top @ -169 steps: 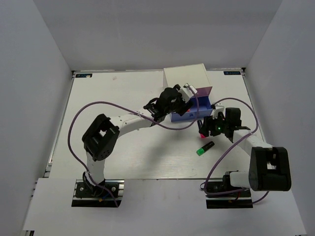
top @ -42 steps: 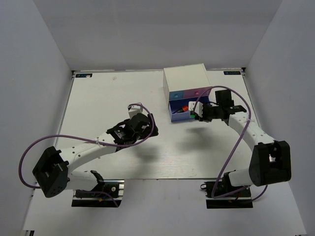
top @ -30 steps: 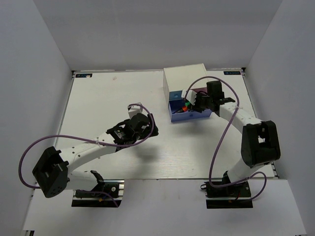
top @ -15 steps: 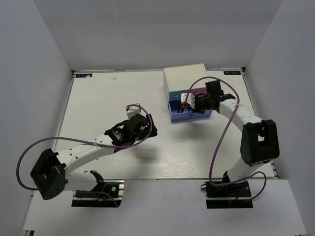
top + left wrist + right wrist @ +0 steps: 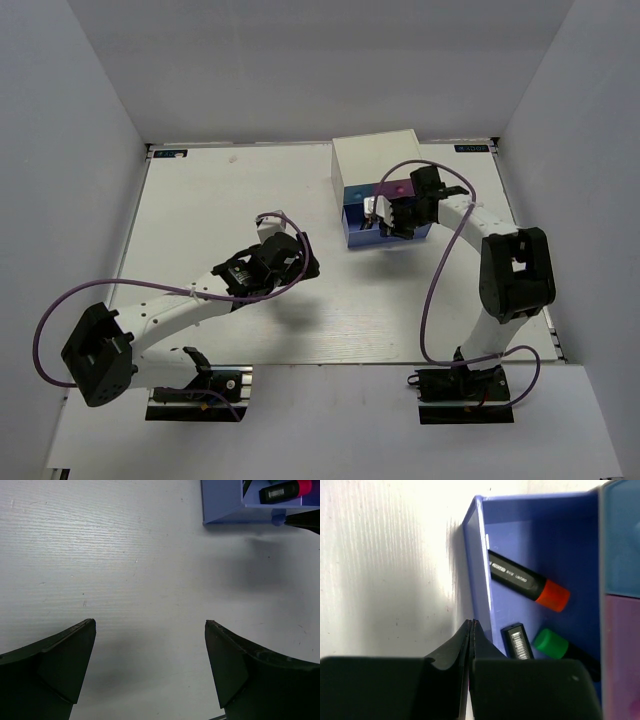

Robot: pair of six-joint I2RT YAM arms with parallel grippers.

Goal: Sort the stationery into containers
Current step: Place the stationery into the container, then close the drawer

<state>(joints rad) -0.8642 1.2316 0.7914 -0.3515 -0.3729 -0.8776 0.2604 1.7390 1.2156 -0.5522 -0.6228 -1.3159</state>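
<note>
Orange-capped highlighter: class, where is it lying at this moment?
In the right wrist view, the orange-capped highlighter lies slanted inside the open blue drawer, just above the green-capped highlighter.

left jaws wide apart, right jaws together

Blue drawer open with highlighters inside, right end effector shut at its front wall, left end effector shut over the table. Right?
Not quite: the left end effector is open, not shut; the left wrist view shows its fingers spread wide over the table. The blue drawer, highlighters and shut right end effector are as you said.
</note>
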